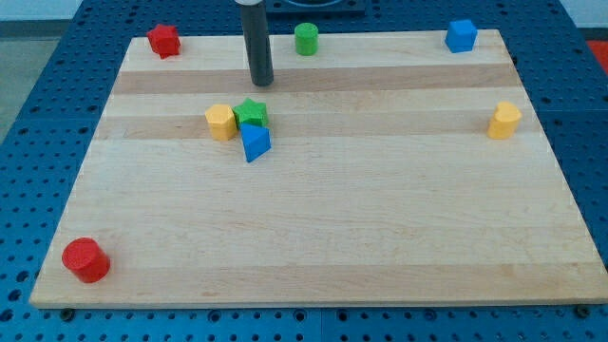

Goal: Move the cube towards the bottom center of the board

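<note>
1. Dark rod ends in my tip (261, 82); it has no jaws and holds nothing, standing just above the green star (251, 112).
2. Blue cube (461, 35) sits top right, well apart.
3. I should go round behind the cube, then push down-left.

no readable text, labels, brands or numbers on board or blocks

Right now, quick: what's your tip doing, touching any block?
My tip: no gripper, holds nothing, touches no block; it stands just above the green star in the view.
</note>
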Action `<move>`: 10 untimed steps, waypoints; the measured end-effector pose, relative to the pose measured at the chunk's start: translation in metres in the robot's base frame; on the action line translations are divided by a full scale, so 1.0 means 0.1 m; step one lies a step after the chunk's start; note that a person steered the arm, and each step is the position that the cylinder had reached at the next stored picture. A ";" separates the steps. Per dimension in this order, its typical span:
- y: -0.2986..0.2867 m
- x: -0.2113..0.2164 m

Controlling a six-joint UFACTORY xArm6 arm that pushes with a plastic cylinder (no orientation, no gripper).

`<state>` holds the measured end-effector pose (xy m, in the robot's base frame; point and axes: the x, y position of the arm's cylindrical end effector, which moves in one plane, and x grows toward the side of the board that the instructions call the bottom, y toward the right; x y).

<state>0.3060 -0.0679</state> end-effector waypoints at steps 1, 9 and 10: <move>0.83 0.21; 2.82 -1.15; 2.53 -1.01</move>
<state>0.2047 0.1854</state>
